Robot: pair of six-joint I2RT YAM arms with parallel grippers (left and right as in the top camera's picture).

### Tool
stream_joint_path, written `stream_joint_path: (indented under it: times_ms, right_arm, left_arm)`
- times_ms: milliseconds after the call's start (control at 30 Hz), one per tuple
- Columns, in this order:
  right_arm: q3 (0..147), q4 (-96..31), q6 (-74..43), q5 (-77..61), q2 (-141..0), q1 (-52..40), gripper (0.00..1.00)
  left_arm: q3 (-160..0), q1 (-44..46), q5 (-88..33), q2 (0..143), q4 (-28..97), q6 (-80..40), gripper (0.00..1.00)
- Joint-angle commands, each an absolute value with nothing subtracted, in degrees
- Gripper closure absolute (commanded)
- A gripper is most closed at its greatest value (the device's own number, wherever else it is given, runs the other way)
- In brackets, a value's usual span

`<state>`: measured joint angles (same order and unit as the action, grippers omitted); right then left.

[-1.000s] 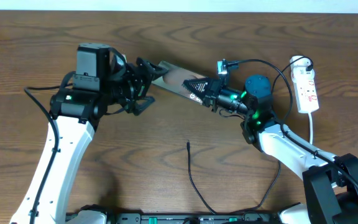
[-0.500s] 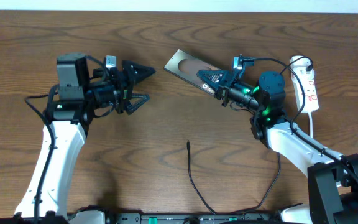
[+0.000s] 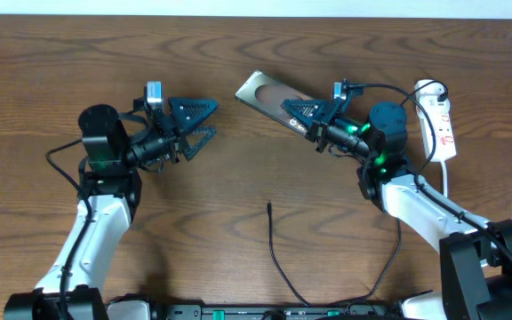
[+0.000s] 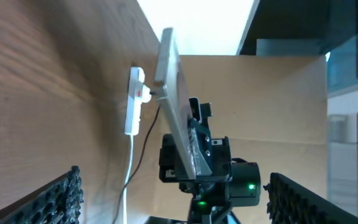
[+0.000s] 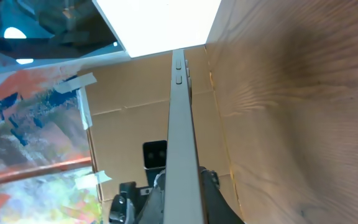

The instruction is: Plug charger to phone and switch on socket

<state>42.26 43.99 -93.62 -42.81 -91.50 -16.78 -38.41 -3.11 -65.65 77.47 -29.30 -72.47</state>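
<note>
Brown wood-grain table (image 3: 238, 187) under me, with cardboard panels behind it in both wrist views. My right claw (image 3: 299, 113) is clenched on the phone (image 3: 265, 92) and holds it over the far middle of the table, its free end pointing toward the far left. From the left wrist camera the phone (image 4: 169, 93) shows nearly edge-on and seems to be off the wood; the right wrist camera gives only its thin side (image 5: 180, 124). My left claw (image 3: 213, 118) is released, jaws spread wide with nothing between them, left of the phone and apart from it, facing it. The charger (image 3: 278, 258) runs up from the near edge at the middle, its tip (image 3: 268, 206) lying free around the table's centre. The socket (image 3: 440, 124) lies by the far right corner, just beside my right arm.
</note>
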Motion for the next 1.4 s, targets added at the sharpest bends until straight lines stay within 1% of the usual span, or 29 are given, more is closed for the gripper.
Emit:
stream_joint_path:
  times_ms: [0,233,400,633,800,900,1000,1367]
  right_arm:
    - [43.11,45.36,-95.18,-39.29,-91.07,-19.73,0.99]
    - [43.11,47.51,-95.15,-31.75,-91.07,-26.0,0.99]
    - [43.11,47.35,-95.13,-22.24,-91.07,-31.2,0.99]
    - [43.11,47.4,-96.07,-12.27,-91.07,-38.02,0.99]
    - [43.11,47.4,-99.44,-8.75,-91.07,-41.3,0.99]
    - [43.11,47.37,-102.39,-8.34,-91.09,-42.5,0.99]
    - [43.11,47.37,-105.1,-8.25,-91.07,-43.53,0.99]
    - [43.11,47.35,-105.84,-7.18,-91.07,-45.74,0.99]
  left_arm:
    - [-37.39,-3.14,-64.66,77.14,-30.11,-75.59,0.1]
    - [-37.34,-3.14,-60.66,77.14,-30.11,-79.92,0.1]
    - [-37.34,-3.14,-56.9,77.14,-30.11,-83.81,0.09]
    - [-37.34,-3.16,-54.85,77.14,-30.13,-83.35,0.1]
    - [-37.34,-3.16,-54.52,77.14,-30.17,-81.32,0.09]
    - [-37.34,-3.16,-55.35,77.14,-30.35,-77.62,0.09]
    - [-37.34,-3.16,-55.66,77.14,-30.35,-77.43,0.1]
    - [-37.34,-3.16,-54.74,77.14,-30.3,-77.43,0.1]
